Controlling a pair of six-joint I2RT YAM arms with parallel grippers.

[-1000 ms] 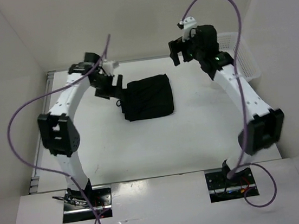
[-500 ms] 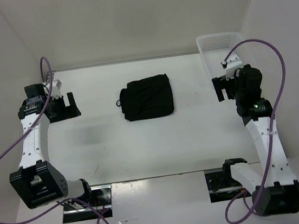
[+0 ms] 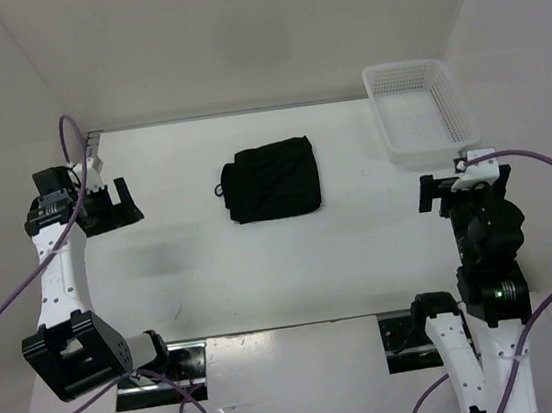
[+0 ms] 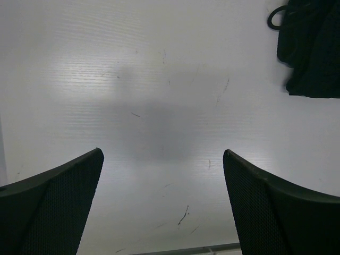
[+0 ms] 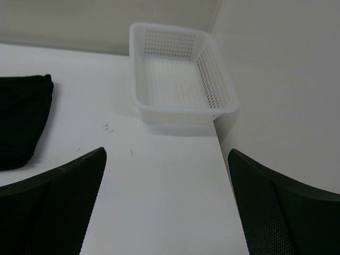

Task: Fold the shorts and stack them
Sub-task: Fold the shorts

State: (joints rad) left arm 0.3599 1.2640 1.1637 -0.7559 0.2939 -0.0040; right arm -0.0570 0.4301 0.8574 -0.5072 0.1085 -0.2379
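Observation:
The black shorts (image 3: 273,181) lie folded into a compact rectangle at the middle back of the white table, a drawstring loop at their left edge. They also show at the top right of the left wrist view (image 4: 312,48) and at the left edge of the right wrist view (image 5: 21,119). My left gripper (image 3: 115,204) is open and empty at the table's left side, well left of the shorts. My right gripper (image 3: 443,192) is open and empty at the table's right side, in front of the basket.
A white mesh basket (image 3: 456,116) stands empty at the back right corner; it also shows in the right wrist view (image 5: 220,87). White walls enclose the table on three sides. Purple cables loop off both arms.
Both arms have pulled back from the shorts toward the table's sides and near edge. The shorts have not moved. The basket is now fully uncovered.

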